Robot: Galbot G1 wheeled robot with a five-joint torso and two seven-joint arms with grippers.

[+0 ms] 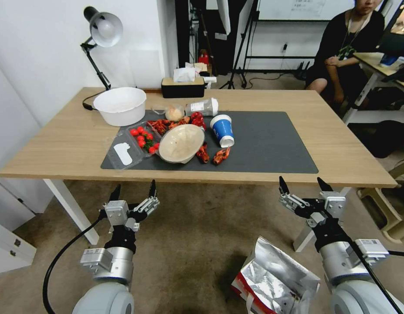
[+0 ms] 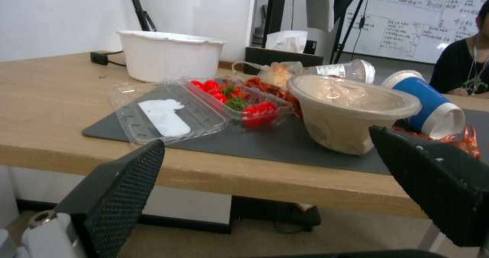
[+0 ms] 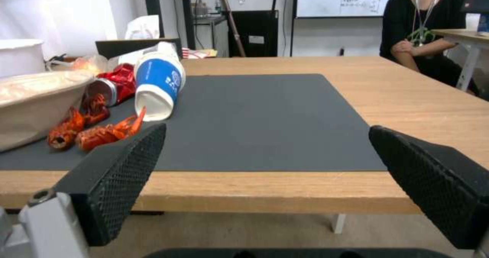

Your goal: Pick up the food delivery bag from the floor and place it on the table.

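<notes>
At the bottom right of the head view, the food delivery bag [image 1: 275, 279] lies on the floor [image 1: 193, 244], its mouth gaping to show crinkled silver foil; a red side shows at its lower edge and the frame cuts off its bottom. What is inside cannot be made out. The right gripper [image 1: 305, 188] hovers just above and right of the bag, fingers spread and holding nothing. The left gripper [image 1: 134, 192], lower left, is also spread and empty, below the near edge of the tabletop [image 1: 71, 144].

On the dark mat [image 1: 263, 144] in the middle of the frame, an open clear plastic box [image 1: 134, 146] holds red cherry tomatoes [image 1: 143, 137] with green leaves; its lid carries a white label with no readable print. A tan bowl [image 1: 181, 143] stands upright with a film over its mouth. A blue-and-white cup [image 1: 222, 130] lies tipped over; its logo is too small to read. Red crayfish [image 1: 221, 155] lie loose on the mat. A white tub [image 1: 120, 105] stands at the upper left, its contents hidden.
</notes>
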